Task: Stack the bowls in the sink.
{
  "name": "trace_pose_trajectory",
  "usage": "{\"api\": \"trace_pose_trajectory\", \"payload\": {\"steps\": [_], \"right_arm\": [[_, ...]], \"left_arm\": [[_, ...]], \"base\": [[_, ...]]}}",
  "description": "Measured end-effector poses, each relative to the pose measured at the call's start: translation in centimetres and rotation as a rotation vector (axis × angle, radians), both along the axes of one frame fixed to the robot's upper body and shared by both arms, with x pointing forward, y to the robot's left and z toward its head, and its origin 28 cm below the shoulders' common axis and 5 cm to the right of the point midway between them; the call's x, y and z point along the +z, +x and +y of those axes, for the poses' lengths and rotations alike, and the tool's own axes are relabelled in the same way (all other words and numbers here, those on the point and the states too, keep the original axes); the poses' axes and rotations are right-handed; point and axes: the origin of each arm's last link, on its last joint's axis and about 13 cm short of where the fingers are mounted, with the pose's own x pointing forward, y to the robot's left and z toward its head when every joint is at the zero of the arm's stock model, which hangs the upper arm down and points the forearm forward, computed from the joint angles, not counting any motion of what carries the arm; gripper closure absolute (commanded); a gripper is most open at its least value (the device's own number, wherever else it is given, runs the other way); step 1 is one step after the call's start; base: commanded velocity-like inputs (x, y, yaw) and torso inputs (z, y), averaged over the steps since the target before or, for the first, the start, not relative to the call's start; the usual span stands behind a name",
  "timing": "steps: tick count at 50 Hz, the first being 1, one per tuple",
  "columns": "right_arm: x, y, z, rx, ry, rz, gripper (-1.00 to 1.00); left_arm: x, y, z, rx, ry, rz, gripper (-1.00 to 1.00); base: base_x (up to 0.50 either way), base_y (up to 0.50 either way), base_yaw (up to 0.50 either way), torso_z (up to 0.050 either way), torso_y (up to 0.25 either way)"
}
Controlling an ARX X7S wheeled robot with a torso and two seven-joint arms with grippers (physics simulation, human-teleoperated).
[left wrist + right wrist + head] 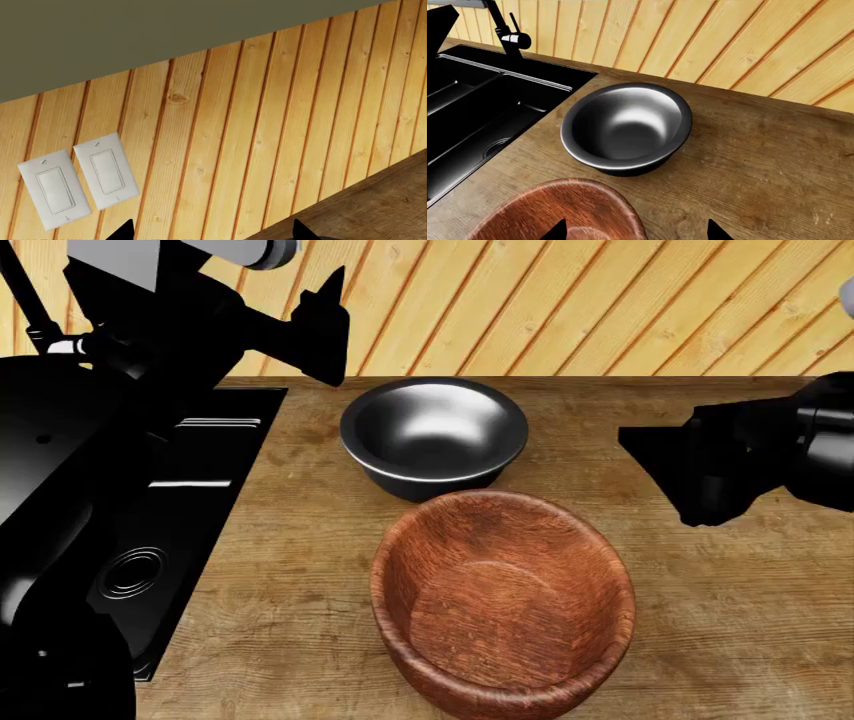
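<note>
Two bowls: both on worktop (747, 620), outside sink (147, 540)
Left gripper (210, 235): raised by wall, fingers spread, empty
Steel bowl (434, 435): upright, behind wooden bowl (501, 605), almost touching
Right gripper (635, 235): spread, empty, above wooden bowl's rim

Both bowls on countertop (747, 600), right of sink (200, 455). Steel bowl (434, 435) behind wood bowl (501, 605), nearly touching in head view. Faucet (507, 32) at sink's back edge. Wall panelling (574, 300) behind counter, w/ two switch plates (77, 180) side by side.
</note>
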Motion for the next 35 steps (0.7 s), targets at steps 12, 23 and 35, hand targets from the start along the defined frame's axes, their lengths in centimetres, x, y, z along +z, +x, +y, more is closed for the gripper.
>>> {"api": "trace_pose_trajectory", "payload": {"steps": [12,23,35], "right_arm": [[-1.5,-0.5,1.1,0.059,-0.069,0.119,-1.0],[-3.1,0.3,1.8,0.048,-0.095,0.304,-1.0],[-4.2,1.8,2.1,0.021,-0.121,0.417,-1.0]], "left_arm": [[-0.4,-0.1,-0.1,0.004,0.005,0.003,-1.0],[-0.9,-0.1,-0.3,-0.004,0.007,0.006,-1.0],[-1.2,-0.2,-0.3,-0.009,0.009,0.01,-1.0]], "base": [[0.0,0.0,0.0,0.0,0.0],[0.0,0.0,0.0,0.0,0.0],[0.0,0.0,0.0,0.0,0.0]]}}
